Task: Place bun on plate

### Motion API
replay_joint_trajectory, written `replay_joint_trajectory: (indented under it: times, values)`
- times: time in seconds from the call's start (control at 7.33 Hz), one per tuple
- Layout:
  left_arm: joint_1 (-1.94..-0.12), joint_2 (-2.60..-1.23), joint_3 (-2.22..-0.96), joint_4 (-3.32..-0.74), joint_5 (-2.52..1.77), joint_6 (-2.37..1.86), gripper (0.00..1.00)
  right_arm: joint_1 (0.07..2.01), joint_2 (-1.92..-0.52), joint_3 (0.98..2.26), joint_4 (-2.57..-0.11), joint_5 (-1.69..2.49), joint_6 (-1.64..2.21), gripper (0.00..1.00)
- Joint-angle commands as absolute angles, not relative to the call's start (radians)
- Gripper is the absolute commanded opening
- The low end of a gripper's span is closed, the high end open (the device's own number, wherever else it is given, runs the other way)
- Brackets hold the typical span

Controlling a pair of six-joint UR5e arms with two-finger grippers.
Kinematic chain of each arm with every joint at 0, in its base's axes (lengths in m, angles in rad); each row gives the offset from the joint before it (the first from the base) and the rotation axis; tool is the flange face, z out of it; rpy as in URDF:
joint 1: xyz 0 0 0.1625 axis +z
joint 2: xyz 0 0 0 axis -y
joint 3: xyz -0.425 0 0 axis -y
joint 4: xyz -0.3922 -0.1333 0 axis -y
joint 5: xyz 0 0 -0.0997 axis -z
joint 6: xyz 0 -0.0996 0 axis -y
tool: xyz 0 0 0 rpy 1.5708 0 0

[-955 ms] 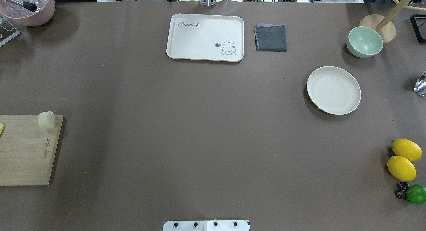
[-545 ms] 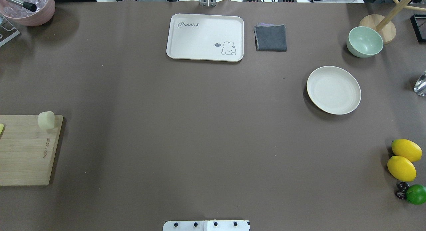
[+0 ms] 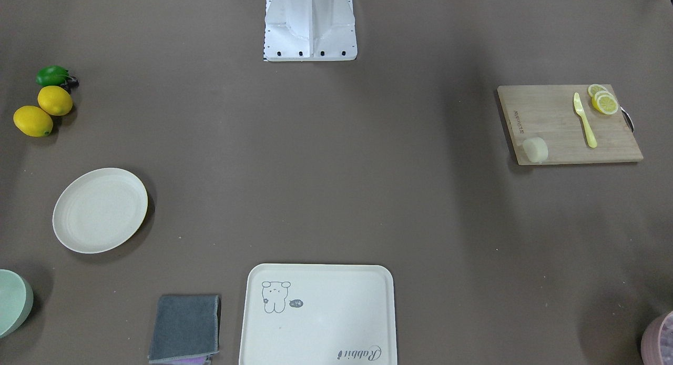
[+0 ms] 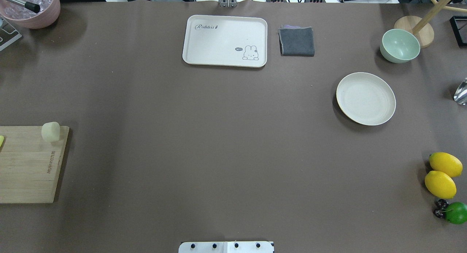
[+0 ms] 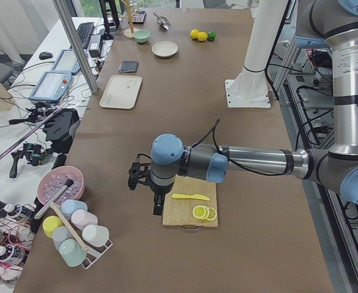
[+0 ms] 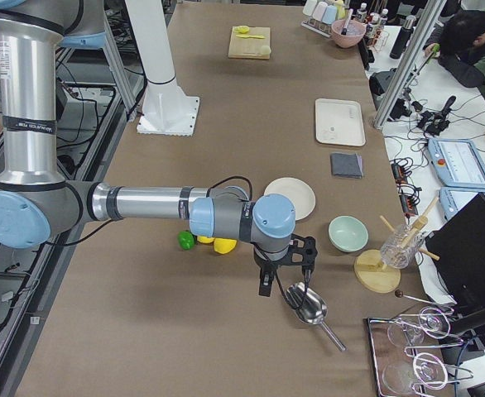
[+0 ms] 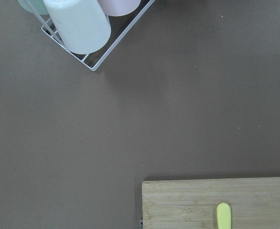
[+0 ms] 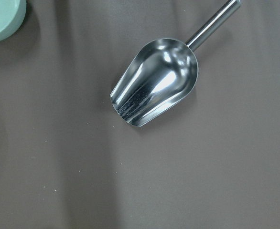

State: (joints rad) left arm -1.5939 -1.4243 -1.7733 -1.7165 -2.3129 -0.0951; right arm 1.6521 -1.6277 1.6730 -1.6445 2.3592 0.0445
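Note:
The bun (image 4: pixel 50 131), a small pale cream block, sits on the far corner of a wooden cutting board (image 4: pixel 29 165) at the table's left edge; it also shows as the bun (image 3: pixel 535 149) in the front view. The plate (image 4: pixel 366 98), round and cream-white, lies bare far across the table on the right, also seen as the plate (image 3: pixel 100 209). My left gripper (image 5: pixel 157 206) hangs over the board's outer end, and I cannot tell its state. Beyond the plate, my right gripper (image 6: pixel 266 285) hovers by a metal scoop (image 8: pixel 156 81); its state is unclear too.
A cream tray (image 4: pixel 225 41) and a grey cloth (image 4: pixel 297 41) lie at the far side, a green bowl (image 4: pixel 400 45) beside the plate. Lemons (image 4: pixel 441 174) and a lime (image 4: pixel 456 212) sit at the right edge. A yellow knife (image 3: pixel 584 120), lemon slices (image 3: pixel 603 101) and a cup rack (image 7: pixel 85 28) are near the board.
The bun, plate and board have not moved. Only the scoop's glint at the right edge of the overhead view looks slightly different.

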Motion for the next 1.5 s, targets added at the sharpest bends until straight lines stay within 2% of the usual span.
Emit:
replay_joint_trajectory:
  times: [0.0, 0.95, 1.36]
  values:
    - [-1.594, -1.424, -1.772, -1.718, -2.312, -0.095, 0.98, 1.652, -1.629, 1.672, -1.644, 2.359, 0.044, 1.0]
    - [-1.595, -1.424, -1.779, -1.717, -2.315, -0.098, 0.98, 1.652, -1.623, 1.68, -1.646, 2.359, 0.044, 1.0]
    - [-1.595, -1.422, -1.789, -1.729, -2.356, -0.095, 0.98, 1.649, -1.614, 1.725, -1.644, 2.39, 0.032, 1.0]
